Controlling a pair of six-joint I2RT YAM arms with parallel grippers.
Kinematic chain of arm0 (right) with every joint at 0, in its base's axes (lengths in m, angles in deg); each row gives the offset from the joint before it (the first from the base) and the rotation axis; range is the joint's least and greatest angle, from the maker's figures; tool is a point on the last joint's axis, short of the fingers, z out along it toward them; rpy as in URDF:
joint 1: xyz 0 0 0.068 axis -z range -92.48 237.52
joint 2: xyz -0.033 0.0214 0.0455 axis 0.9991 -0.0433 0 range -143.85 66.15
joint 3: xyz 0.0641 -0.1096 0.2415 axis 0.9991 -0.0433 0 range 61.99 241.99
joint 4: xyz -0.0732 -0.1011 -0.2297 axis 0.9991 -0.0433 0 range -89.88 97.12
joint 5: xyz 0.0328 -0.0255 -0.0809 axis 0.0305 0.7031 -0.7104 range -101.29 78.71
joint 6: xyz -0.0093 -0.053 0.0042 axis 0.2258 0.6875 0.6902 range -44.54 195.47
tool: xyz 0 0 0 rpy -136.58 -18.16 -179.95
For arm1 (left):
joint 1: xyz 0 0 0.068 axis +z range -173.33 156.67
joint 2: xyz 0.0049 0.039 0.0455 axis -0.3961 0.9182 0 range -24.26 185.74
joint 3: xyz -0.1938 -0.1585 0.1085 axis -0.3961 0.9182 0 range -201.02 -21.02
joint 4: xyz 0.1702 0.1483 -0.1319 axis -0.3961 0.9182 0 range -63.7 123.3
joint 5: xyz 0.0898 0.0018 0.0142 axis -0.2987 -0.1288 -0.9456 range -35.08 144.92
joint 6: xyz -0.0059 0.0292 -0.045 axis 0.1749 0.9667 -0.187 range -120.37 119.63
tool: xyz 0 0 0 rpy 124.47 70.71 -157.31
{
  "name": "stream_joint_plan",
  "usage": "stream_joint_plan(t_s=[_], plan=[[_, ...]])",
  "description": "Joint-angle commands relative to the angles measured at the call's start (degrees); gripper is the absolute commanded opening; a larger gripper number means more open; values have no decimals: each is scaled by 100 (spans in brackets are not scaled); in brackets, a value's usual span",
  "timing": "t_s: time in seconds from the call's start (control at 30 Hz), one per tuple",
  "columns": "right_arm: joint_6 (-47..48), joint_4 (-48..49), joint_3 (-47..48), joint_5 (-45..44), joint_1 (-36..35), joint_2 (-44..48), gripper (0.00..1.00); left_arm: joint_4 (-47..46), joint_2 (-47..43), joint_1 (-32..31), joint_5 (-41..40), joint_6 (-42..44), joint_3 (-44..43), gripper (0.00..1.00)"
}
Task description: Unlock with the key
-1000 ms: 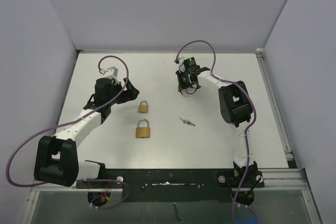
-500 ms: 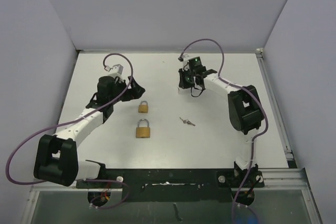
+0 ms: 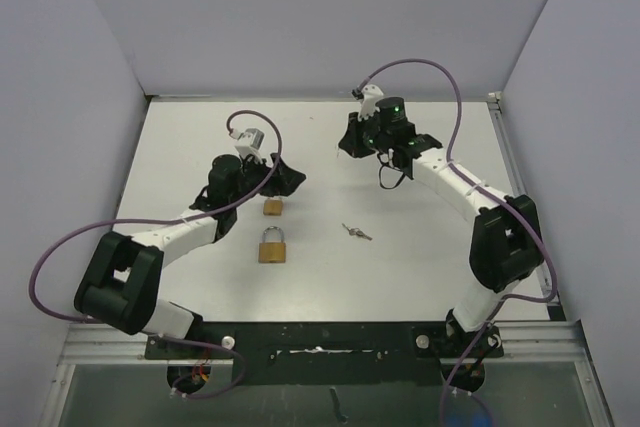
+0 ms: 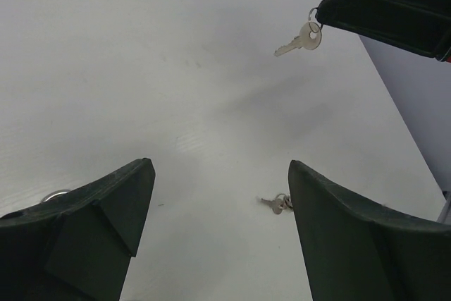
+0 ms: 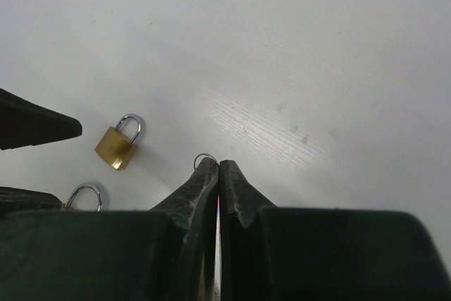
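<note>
Nearest you on the surface (image 3: 420, 282) lies the large padlock (image 3: 273, 247), flat and whole in the top view, its shackle end on the far side. To its right, well apart, sit the loose keys (image 3: 356, 232), too small for you to count. The left wrist view shows them as a small cluster right at the edge of one finger (image 4: 352, 244). Just beyond the large padlock is the small padlock (image 3: 272, 208). You get its brass body, but its shackle end is hard to make out under the left end effector (image 4: 220, 167), which hovers above it with fingers spread wide and nothing between them. A shackle (image 4: 55, 195) peeks out beside the other finger (image 4: 77, 237) in that wrist view, and you cannot tell which lock it belongs to. Farthest out, the right end effector (image 5: 215, 165) hangs over the far part of the surface, fingers pressed together on the ring (image 5: 204, 157) of the key (image 4: 299, 39), which dangles below the tips. The right wrist view hides that key behind its own fingers and shows only a sliver of ring. It also shows one padlock whole and just the shackle of the other.
</note>
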State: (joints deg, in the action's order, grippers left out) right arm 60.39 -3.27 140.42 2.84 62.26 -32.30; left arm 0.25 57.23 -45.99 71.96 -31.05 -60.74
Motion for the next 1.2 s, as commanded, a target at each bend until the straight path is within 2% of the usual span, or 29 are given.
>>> stream_joint_plan(t_s=[0.0, 0.07, 0.17, 0.33, 0.53, 0.83, 1.0, 1.17], plan=[[-91, 139, -77, 217, -84, 483, 0, -1742, 358, -166, 322, -26, 92, 73], [-101, 86, -89, 270, -109, 582, 0, -2247, 520, -280, 356, 46, 145, 67], [-114, 24, -122, 285, -132, 710, 0, -2553, 694, -551, 194, 338, 101, 65], [-207, -57, -172, 335, -176, 884, 0, -2522, 883, -1164, -372, 1125, -101, 68], [-319, -219, -188, 342, -234, 1039, 0, -3157, 1078, -1811, -1540, 2063, -40, 72], [-418, -348, -341, 327, -358, 1257, 0, -4600, 1465, -1909, -2240, 2361, 336, 73], [-460, -412, -422, 302, -394, 1349, 0, -5015, 1667, -1909, -2108, 2504, 385, 72], [-509, -458, -475, 273, -407, 1421, 0, -6075, 2089, -1909, -2012, 2553, 555, 68]])
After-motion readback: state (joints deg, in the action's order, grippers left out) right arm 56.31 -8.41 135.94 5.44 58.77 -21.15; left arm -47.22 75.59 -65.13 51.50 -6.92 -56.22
